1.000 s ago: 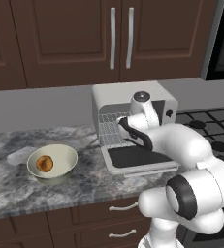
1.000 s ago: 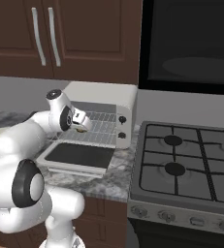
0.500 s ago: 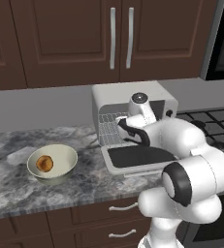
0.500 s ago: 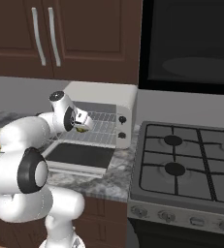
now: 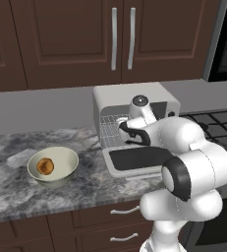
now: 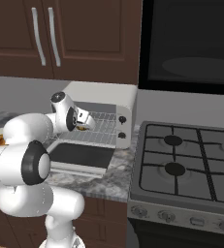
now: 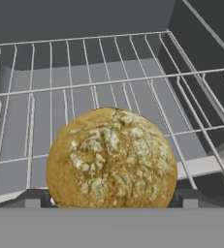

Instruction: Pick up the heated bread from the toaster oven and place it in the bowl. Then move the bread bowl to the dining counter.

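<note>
round golden-brown crusty bread roll [image 7: 111,159] on the wire rack [image 7: 133,92] of the boxy light-grey toaster oven [image 5: 134,101], door dropped open, two-finger gripper [image 6: 87,127] at the roll, its dark tips either side, grip uncertain, pale cream bowl [image 5: 61,160] on the marble counter [image 5: 16,197] holding an orange-brown bun [image 5: 45,166]

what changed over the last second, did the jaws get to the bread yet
The arm reached forward and carried the gripper deeper into the toaster oven, up to the heated bread. Whether the jaws have closed cannot be told. The bowl, its bun and the open door stayed put.
</note>
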